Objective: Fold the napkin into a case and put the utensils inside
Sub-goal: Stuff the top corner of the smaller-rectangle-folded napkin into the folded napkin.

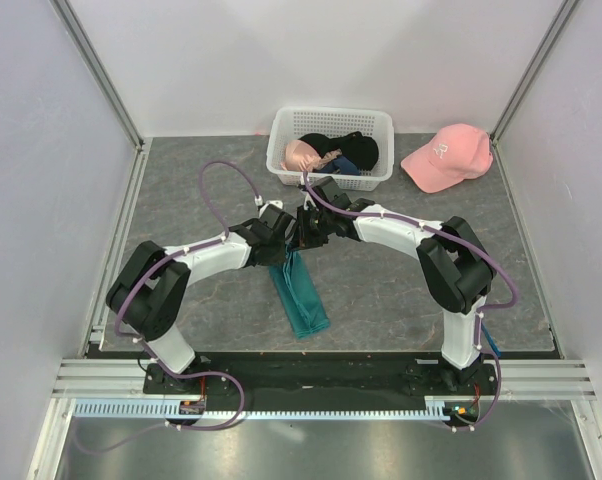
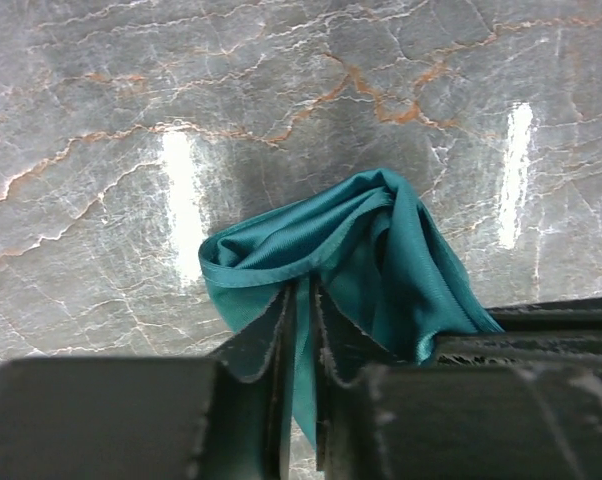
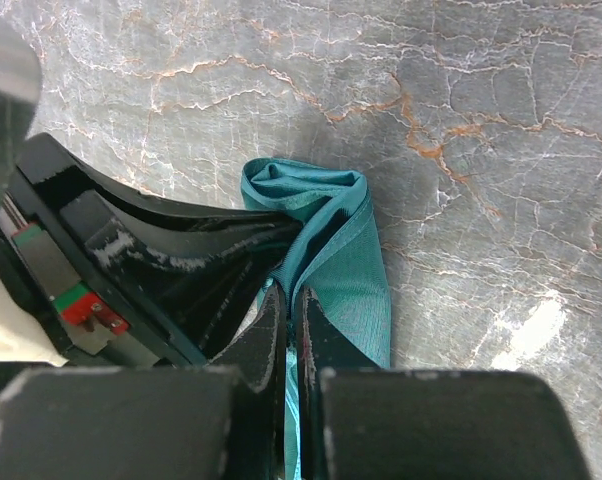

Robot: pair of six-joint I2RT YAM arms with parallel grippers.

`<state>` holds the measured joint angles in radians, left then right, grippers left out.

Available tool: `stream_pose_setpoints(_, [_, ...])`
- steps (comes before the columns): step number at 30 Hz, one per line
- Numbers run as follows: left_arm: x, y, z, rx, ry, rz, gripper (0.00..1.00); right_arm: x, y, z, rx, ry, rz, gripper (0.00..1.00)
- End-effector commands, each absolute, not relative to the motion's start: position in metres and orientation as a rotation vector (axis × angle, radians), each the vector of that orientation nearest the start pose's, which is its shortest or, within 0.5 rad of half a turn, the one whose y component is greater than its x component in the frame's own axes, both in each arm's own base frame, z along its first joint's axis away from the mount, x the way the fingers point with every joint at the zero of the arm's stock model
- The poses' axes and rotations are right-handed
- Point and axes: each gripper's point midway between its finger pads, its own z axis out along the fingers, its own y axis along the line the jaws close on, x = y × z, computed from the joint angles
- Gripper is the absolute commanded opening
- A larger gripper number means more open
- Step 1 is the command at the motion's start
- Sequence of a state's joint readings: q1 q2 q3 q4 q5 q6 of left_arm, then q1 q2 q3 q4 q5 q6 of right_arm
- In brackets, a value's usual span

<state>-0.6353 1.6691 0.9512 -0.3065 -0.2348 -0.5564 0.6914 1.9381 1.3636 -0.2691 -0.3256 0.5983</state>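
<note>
This is a robot test cell in a lab rather than a home. A grey marble-patterned bench (image 1: pixel 381 290) is boxed in by plain white panels (image 1: pixel 231 60) held in aluminium rails (image 1: pixel 99 75), behind and to both sides of a white plastic basket (image 1: pixel 333 181). In front of the basket, a left arm (image 1: pixel 206 258) and a right arm (image 1: pixel 391 228) are bolted to a black base plate (image 1: pixel 311 375). Purple cables (image 1: pixel 213 190) loop along them, and a slotted cable duct (image 1: pixel 281 408) runs nearest. Clothes in the basket and a pink cap (image 1: pixel 443 157) to its right are the household things here.
</note>
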Motion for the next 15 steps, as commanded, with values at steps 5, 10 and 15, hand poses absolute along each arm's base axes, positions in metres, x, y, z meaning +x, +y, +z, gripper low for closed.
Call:
stream_pose_setpoints(5, [0.322, -0.205, 0.055, 0.013, 2.475, -0.157, 0.02, 0.323, 0.369, 0.084, -0.288, 2.560, 0.964, 0.00])
stream_pose_setpoints(10, [0.315, -0.209, 0.065, 0.032, 2.476, -0.219, 0.02, 0.323, 0.367, 0.085, -0.287, 2.556, 0.969, 0.00])
stream_pose_setpoints(15, [0.305, -0.204, 0.065, 0.079, 2.469, -0.195, 0.26, 0.323, 0.364, 0.086, -0.281, 2.561, 0.985, 0.00])
